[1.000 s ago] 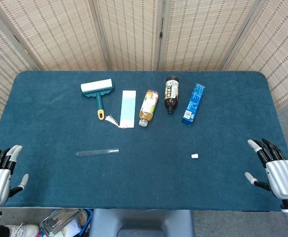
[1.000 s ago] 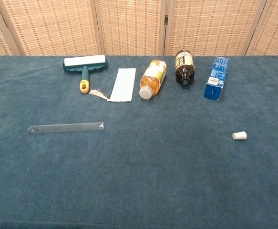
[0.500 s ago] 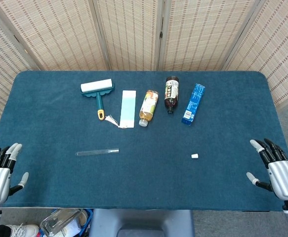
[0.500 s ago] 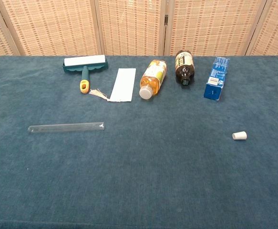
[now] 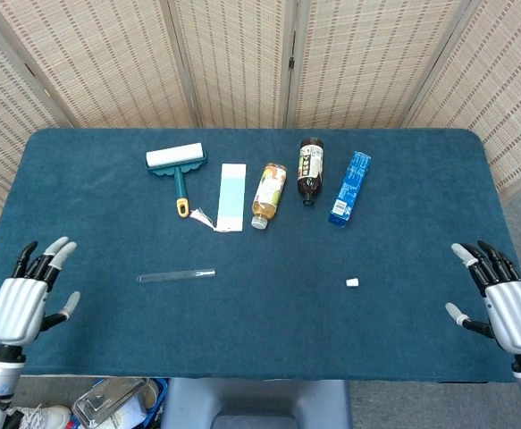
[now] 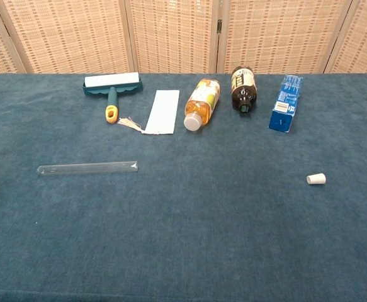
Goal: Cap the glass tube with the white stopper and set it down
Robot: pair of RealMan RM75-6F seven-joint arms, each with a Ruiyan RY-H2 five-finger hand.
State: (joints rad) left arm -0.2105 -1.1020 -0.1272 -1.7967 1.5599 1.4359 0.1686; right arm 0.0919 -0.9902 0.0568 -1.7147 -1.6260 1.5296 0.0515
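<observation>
A clear glass tube [image 5: 176, 276] [image 6: 87, 168] lies flat on the blue table cloth, left of centre. The small white stopper [image 5: 352, 282] [image 6: 316, 178] lies on its side to the right, well apart from the tube. My left hand [image 5: 26, 299] hovers at the table's front left corner, fingers spread and holding nothing, some way left of the tube. At the front right edge my right hand [image 5: 504, 302] is also spread and holds nothing, right of the stopper. Neither hand shows in the chest view.
Along the back lie a green lint roller [image 5: 177, 166], a pale card [image 5: 230, 196], an orange-liquid bottle [image 5: 268, 193], a dark bottle [image 5: 310, 169] and a blue box [image 5: 349, 188]. A woven screen stands behind the table.
My left hand has risen and moved in over the table's front left corner. The right hand has barely shifted. Tube and stopper have not moved.
</observation>
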